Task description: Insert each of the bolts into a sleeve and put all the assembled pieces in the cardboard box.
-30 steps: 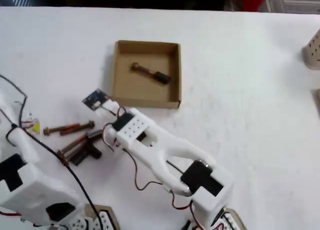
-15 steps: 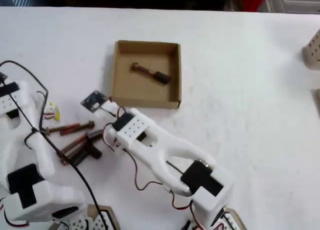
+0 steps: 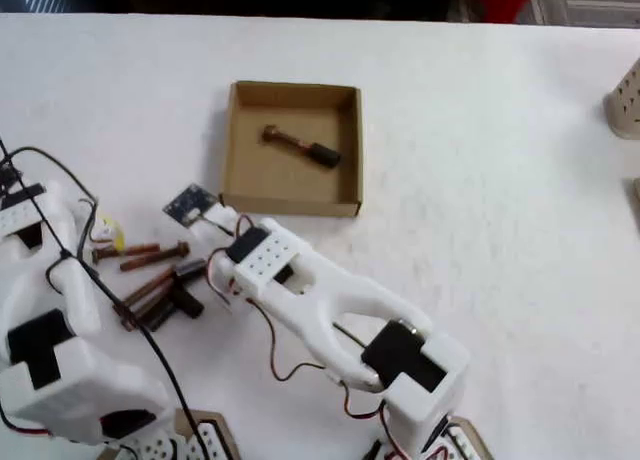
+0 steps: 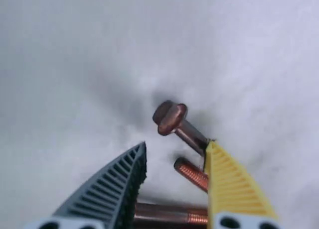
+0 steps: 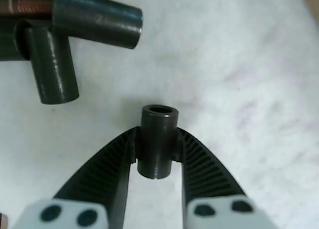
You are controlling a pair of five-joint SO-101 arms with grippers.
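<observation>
My left gripper (image 4: 175,145) is open just over the table, its yellow finger (image 4: 234,189) touching the shaft of a copper bolt (image 4: 170,117) whose head lies between the fingertips. In the high view it sits (image 3: 108,242) at the left end of the loose bolts (image 3: 150,255). My right gripper (image 5: 158,139) is shut on a black sleeve (image 5: 159,120), bore facing outward. More sleeves (image 5: 97,17) lie just beyond it. The cardboard box (image 3: 240,140) holds one assembled piece (image 3: 300,146).
The right arm (image 3: 320,300) stretches across the table's front middle, its wrist just below the box. Loose sleeves and bolts (image 3: 165,298) lie between the two arms. Red and black cables trail near both arms. A pale object (image 3: 625,100) stands at the far right edge.
My left arm has swung up and to the right, bringing its gripper onto the loose bolts; the nearest bolt has shifted slightly. The right arm has not moved.
</observation>
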